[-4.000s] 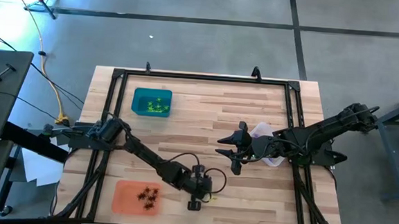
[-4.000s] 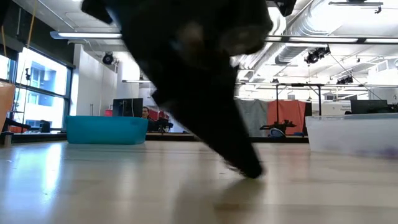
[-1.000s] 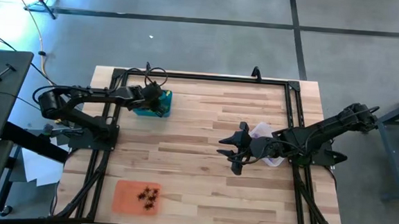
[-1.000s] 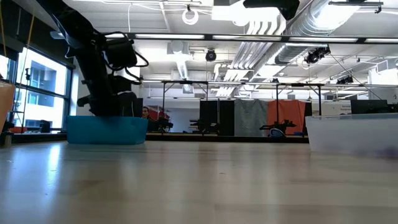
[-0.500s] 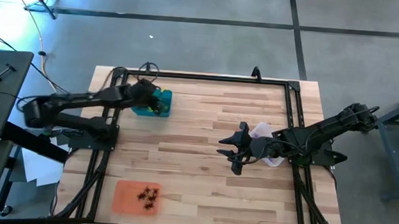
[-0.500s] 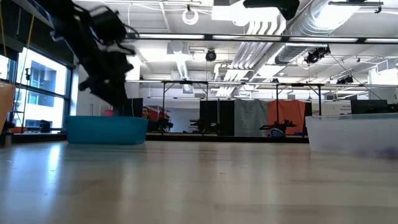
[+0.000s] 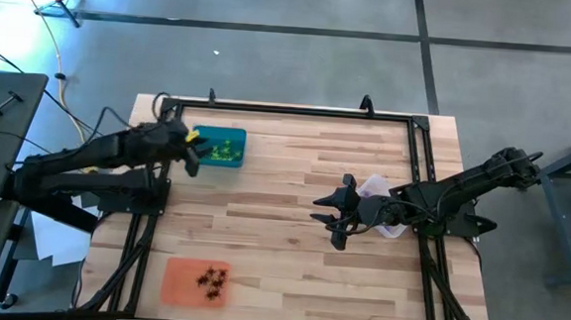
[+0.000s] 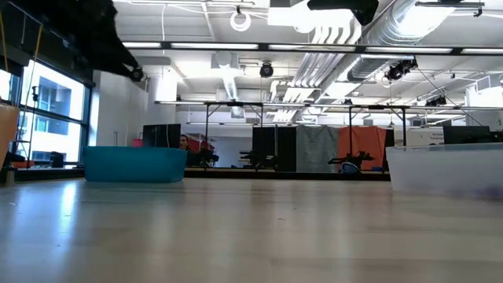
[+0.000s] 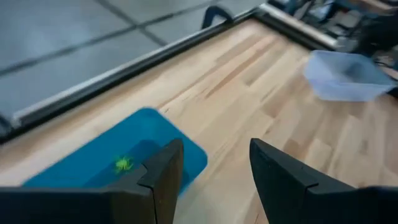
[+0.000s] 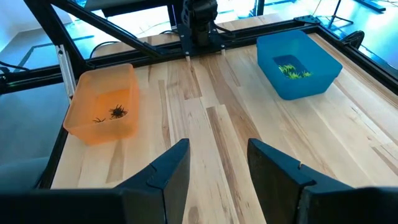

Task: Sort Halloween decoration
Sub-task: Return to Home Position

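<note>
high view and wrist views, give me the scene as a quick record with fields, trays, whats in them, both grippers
teal tray: far left of the table, holds green spiders
orange tray: near left, holds black spiders
clear tray: right side, partly under the right arm, contents cannot be made out
left gripper: raised over the teal tray's left edge, open, nothing between the fingers
right gripper: over the middle of the table beside the clear tray, open, holding nothing
</note>
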Tool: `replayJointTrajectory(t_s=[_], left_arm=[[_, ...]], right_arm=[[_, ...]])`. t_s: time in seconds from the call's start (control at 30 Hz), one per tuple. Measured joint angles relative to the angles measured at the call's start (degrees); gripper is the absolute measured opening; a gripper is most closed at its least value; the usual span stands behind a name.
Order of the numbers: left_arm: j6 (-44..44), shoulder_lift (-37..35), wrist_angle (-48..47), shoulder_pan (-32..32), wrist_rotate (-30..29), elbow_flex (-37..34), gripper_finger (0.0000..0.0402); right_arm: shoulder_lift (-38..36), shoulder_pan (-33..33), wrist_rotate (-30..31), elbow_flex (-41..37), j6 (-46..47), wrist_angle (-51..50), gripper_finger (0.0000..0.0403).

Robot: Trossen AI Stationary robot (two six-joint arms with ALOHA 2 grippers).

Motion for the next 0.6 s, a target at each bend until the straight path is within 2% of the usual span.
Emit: replayJointTrajectory(t_s=[0.1, 0.33, 0.47, 0.6], left_arm=[[3.71, -4.47, -0.78, -1.52, 0.11, 0.00, 0.0170], [7.80, -11.65, -3.18, -3.16, 4.92, 0.00, 0.0170], [6.44, -15.02, -4.10, -3.16, 4.91, 0.00, 0.0170], [0.94, -16.78, -5.71, -3.16, 6.24, 0.02, 0.0170]], right_arm=[[0.00, 0.02, 0.00, 0.00, 0.00, 0.00, 0.0156], [0.00, 0.02, 0.00, 0.00, 0.00, 0.00, 0.0156], [0.00, 0.01, 0.00, 0.00, 0.00, 0.00, 0.0156], [0.00, 0.02, 0.00, 0.00, 0.00, 0.01, 0.0156]])
